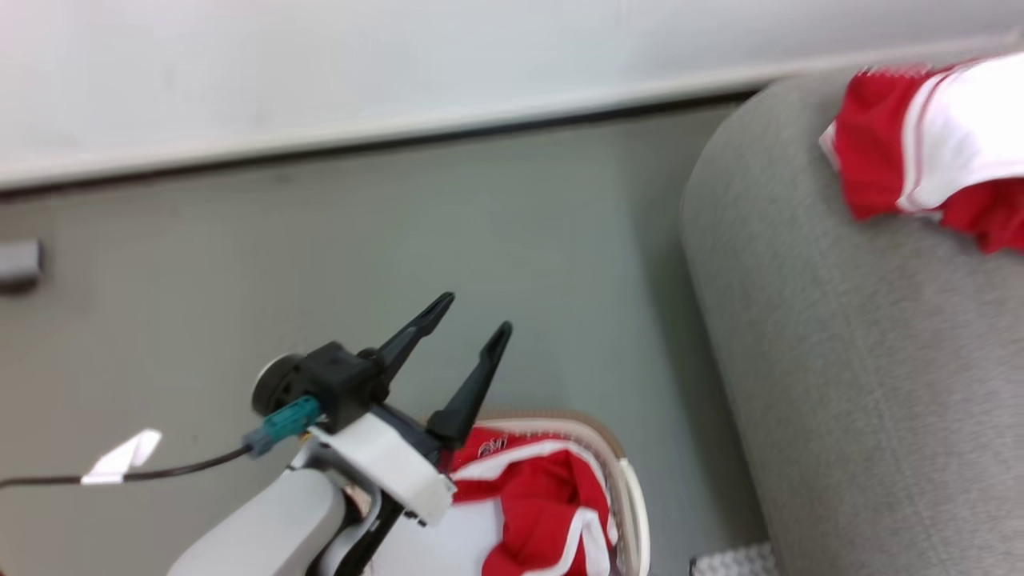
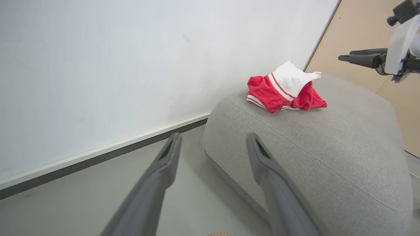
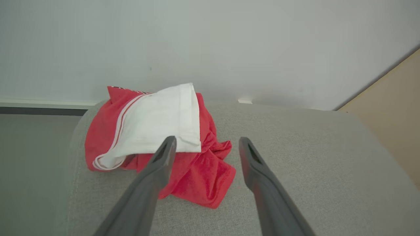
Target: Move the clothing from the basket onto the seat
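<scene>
R tool spread, empty; red clothing on seat

Your layout, item by item.
- Seat: on your right, standing on the floor, its far end close to the wall.
- Garment: one bunched piece lying on top of the seat, near the edge toward the wall.
- Basket: on the floor just left of the seat, nearer to you.
- Clothing: further pieces lying inside the basket.
- Left hand: raised above the basket's left part.
- Right hand: raised over the seat, apart from the garment.
</scene>
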You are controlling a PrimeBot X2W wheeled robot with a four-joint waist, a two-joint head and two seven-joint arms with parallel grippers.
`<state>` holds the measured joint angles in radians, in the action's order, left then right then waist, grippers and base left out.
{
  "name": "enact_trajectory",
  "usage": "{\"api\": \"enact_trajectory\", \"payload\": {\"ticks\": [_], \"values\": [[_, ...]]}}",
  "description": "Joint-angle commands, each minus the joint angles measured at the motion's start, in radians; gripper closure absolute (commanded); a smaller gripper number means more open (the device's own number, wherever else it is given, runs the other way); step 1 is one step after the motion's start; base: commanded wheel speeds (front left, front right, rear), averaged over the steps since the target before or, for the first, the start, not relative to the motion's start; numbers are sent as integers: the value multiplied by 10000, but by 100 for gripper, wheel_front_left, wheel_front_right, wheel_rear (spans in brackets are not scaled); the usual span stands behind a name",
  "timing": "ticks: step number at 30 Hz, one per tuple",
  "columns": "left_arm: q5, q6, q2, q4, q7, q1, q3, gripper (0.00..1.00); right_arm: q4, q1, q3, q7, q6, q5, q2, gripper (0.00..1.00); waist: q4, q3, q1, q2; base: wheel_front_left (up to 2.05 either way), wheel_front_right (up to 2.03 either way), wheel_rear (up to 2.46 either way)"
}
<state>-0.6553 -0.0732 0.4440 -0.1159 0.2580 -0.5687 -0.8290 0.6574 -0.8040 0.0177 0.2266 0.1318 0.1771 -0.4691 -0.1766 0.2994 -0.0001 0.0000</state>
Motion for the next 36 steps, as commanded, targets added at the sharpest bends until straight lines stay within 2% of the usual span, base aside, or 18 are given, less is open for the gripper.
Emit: {"api": "enact_trajectory", "payload": {"ticks": [1,6,8,12,14,19,24,29,36], "values": [[-164,-76,88,38,68,229,120,0,-313,311,-117,-64,-22,210,-49,0,-62,-852,1,0,0,0,0],[-398,-315,116,173,63,789,713,0,-2108,1173,-360,-168,-22,1190,-196,0,202,-1766,1,0,0,0,0],[-407,-379,144,204,64,898,826,0,-2480,1371,-363,-188,-22,1344,-169,0,270,-1920,1,0,0,0,0],[-493,-641,207,295,60,1496,1493,0,-3839,2198,-483,-308,-22,1928,238,0,492,-2527,1,0,0,0,0],[-205,-871,382,268,62,1807,1792,0,-4389,2651,-645,-479,-22,2343,461,0,568,-2777,1,0,0,0,0],[-210,-1189,217,483,63,2814,2863,0,-5305,3883,-655,-1157,-20,2560,996,0,858,-3039,1,0,0,0,0],[21,-1156,9,618,64,3768,3896,0,-5825,5244,-719,-2132,-22,2392,1655,0,1156,-3105,1,0,0,0,0],[581,-1069,-498,863,65,4548,4982,0,-5870,6496,-931,-3312,-22,2126,2284,0,1371,-3091,1,0,0,0,0],[1770,-510,-1492,886,65,5628,6175,0,-5350,7587,-1308,-4486,-22,1575,3146,0,1369,-3065,1,0,0,0,0]]}}
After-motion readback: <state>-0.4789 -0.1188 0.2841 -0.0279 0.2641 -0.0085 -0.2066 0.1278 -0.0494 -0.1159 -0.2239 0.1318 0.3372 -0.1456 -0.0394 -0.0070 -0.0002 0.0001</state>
